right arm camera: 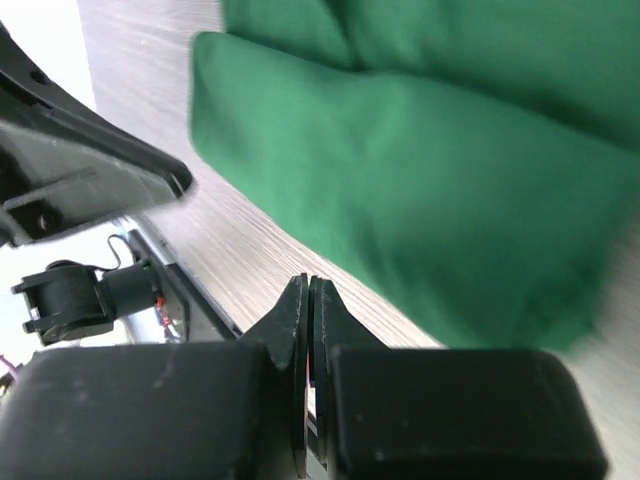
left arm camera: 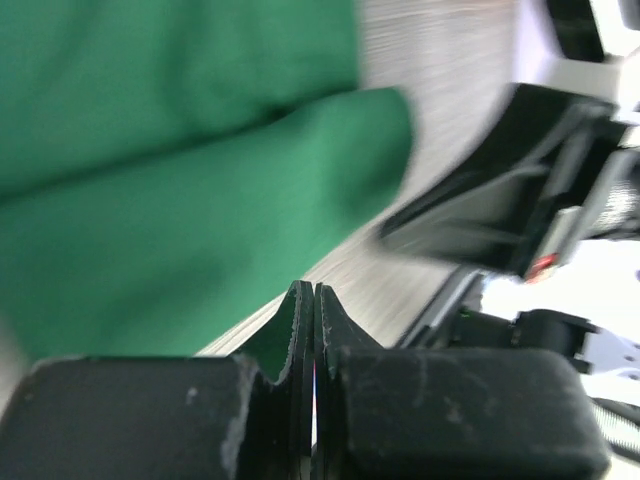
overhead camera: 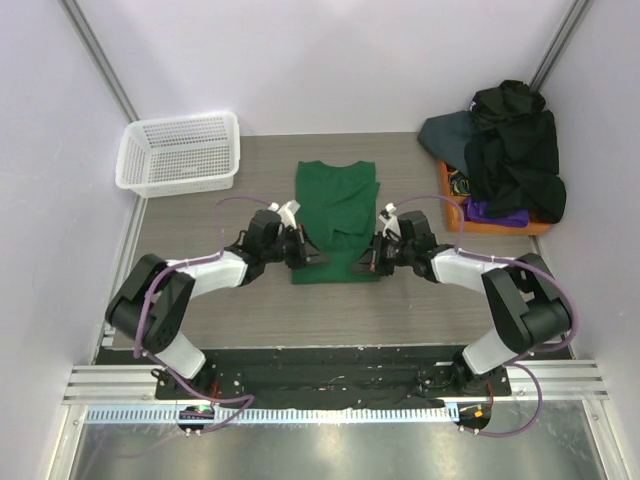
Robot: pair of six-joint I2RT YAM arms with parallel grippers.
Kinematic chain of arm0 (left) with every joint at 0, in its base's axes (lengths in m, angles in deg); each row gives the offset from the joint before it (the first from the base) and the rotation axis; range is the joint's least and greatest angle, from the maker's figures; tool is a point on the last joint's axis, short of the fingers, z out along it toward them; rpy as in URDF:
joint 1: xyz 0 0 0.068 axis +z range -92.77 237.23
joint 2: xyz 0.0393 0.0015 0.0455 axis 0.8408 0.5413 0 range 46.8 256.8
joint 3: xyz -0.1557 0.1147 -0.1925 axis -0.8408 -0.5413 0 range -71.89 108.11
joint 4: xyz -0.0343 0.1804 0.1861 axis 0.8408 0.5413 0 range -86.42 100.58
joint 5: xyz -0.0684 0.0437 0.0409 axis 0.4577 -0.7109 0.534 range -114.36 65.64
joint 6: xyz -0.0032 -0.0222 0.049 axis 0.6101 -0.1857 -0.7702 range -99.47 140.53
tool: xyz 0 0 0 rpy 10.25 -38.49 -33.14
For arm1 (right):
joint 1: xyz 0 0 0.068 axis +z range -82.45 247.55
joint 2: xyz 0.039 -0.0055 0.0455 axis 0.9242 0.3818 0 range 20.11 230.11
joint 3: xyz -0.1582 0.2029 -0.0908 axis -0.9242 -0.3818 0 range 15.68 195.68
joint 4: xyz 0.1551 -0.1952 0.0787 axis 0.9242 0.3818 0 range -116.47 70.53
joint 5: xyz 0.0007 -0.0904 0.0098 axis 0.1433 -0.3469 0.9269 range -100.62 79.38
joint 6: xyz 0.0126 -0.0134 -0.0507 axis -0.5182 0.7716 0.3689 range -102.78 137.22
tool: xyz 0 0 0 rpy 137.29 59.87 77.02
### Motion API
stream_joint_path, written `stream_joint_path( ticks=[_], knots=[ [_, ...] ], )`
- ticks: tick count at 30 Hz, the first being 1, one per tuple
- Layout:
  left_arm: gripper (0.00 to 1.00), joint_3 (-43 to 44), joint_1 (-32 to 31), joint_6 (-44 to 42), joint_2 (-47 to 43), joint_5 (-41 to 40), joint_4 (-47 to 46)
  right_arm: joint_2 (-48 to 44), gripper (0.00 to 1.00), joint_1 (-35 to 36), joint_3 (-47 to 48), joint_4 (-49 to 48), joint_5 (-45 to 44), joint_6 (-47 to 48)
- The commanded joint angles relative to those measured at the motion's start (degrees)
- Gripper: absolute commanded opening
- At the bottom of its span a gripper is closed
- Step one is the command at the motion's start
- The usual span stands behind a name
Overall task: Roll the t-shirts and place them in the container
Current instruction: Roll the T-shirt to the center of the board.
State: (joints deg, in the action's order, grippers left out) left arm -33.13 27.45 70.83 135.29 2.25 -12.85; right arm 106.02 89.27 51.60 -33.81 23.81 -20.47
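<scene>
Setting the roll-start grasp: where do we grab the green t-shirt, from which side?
Probably the near hem corners of the green t-shirt: left gripper from its left edge, right gripper from its right. It lies as a flat folded strip, collar far, so the near hem is the free end to roll. Both grippers flank that end, shut.

Pale lavender-white panel walls [overhead camera: 330, 60] enclose three sides, with slanting grey metal struts [overhead camera: 99, 58] at the rear corners. The grey wood-grain tabletop [overhead camera: 400, 310] is flat and evenly lit, with soft shadows. A ribbed aluminium rail [overhead camera: 100, 385] runs along the near edge, with a brushed reflective metal sheet [overhead camera: 330, 450] below it.
</scene>
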Motion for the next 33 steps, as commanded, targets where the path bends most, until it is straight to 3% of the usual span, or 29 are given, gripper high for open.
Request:
stream_joint_path(
  ticks=[1, 6, 15, 20, 26, 33],
  knots=[
    [0.0, 6.1, -3.3, 2.9, 5.5, 3.5, -6.9, 4.5, 0.01, 1.4, 5.3, -6.5, 2.5, -2.5],
    [0.0, 9.0, -3.4, 6.3, 12.1, 6.4, -12.3, 7.9, 0.01, 0.4, 7.3, -7.2, 2.6, -2.8],
    [0.0, 11.9, -3.3, 2.6, 18.4, 0.9, -3.7, 14.6, 0.01, -2.5, 7.3, -8.2, 2.3, -2.8],
    [0.0, 11.4, -2.4, 4.8, 22.1, 3.3, -7.8, 16.5, 0.01, -2.6, 7.1, -8.6, 1.7, -3.4],
    [0.0, 12.0, -2.3, 1.9, 18.3, 0.6, -2.7, 11.5, 0.01, -2.6, 8.7, -0.7, -2.5, -0.1],
    [0.0, 12.5, -2.4, -5.6, 9.9, -6.9, 9.7, 3.3, 0.01, -2.6, 10.6, 8.9, -6.2, 3.6]
  ],
)
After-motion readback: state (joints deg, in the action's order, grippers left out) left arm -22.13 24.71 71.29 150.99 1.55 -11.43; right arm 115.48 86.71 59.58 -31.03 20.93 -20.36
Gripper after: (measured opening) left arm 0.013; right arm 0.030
